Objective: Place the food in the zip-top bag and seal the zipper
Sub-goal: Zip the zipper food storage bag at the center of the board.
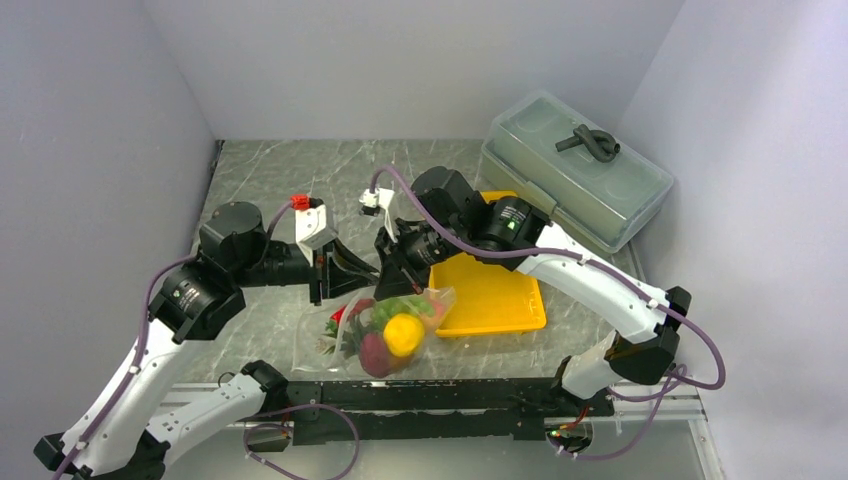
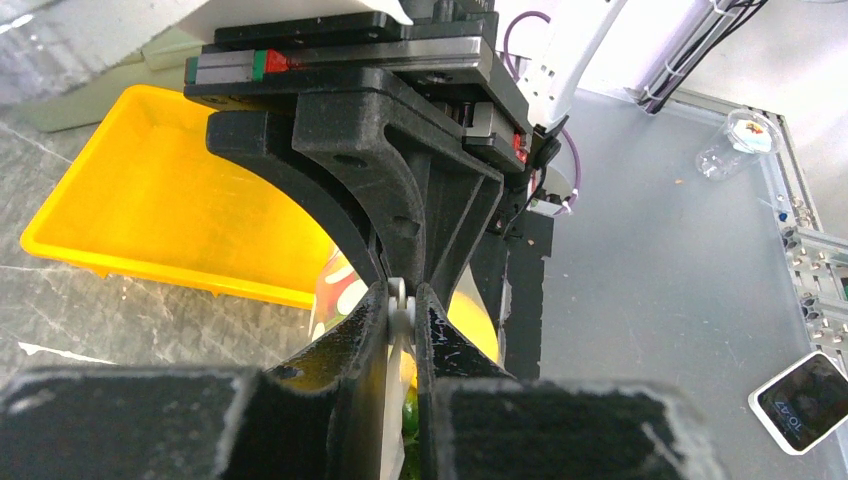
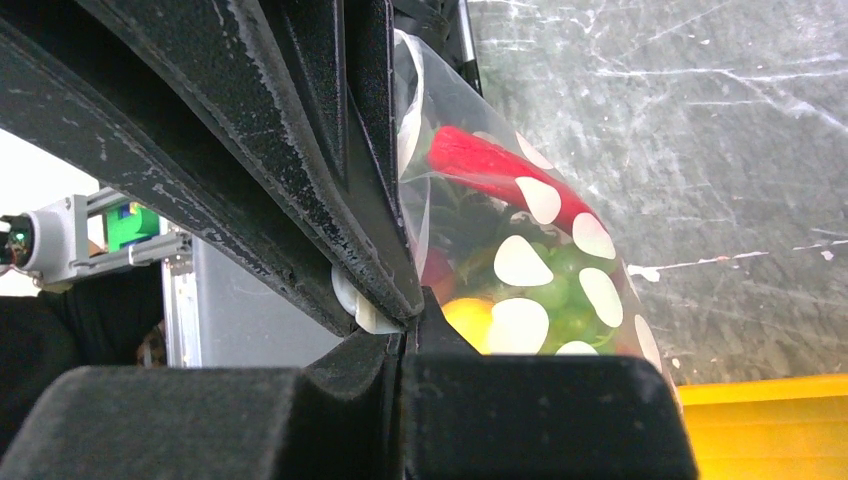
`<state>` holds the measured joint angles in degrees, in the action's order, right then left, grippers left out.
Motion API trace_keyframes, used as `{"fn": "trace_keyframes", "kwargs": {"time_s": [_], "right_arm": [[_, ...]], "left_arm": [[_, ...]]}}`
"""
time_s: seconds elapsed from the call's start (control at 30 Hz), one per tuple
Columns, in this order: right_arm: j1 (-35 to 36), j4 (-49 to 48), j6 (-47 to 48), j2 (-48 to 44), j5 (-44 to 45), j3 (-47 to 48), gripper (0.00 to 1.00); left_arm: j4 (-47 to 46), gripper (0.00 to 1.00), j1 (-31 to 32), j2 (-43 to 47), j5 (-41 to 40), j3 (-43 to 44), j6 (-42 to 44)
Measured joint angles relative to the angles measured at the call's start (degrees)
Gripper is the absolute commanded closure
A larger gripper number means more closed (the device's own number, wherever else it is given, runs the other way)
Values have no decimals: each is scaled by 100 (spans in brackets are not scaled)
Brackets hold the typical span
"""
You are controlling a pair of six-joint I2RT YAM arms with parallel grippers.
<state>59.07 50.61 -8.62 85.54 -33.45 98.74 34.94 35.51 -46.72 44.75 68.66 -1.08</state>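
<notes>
The zip-top bag (image 1: 385, 330), clear with white dots, hangs from both grippers over the table beside the yellow tray. The food is inside it: a yellow lemon (image 1: 402, 333), a red chili pepper (image 3: 490, 165) and green grapes (image 3: 560, 290) show through the plastic. My left gripper (image 1: 362, 280) is shut on the whitish zipper (image 2: 400, 300) at the bag's mouth; its closed tips show in the left wrist view (image 2: 402, 310). My right gripper (image 1: 400, 272) faces it tip to tip, shut on the same mouth edge (image 3: 403, 345). The rest of the zipper strip shows as a whitish line running from the fingers along the bag.
The yellow tray (image 1: 500, 295) lies just right of the bag in the top external view, but left of it in the left wrist view (image 2: 150, 200). A grey-green lidded box (image 1: 575, 170) stands at the back right. A small timer (image 2: 805, 400) and a clear bottle (image 2: 735, 140) lie beyond the table's front rail.
</notes>
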Motion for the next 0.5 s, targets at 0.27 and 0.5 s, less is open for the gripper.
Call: {"fn": "trace_keyframes", "kwargs": {"time_s": [0.27, 0.5], "right_arm": [[35, -68, 2, -179, 223, 0, 100], [46, -138, 4, -369, 393, 0, 100]], "left_arm": [[-57, 100, 0, 66, -31, -2, 0], [-129, 100, 0, 111, -31, -2, 0]]}}
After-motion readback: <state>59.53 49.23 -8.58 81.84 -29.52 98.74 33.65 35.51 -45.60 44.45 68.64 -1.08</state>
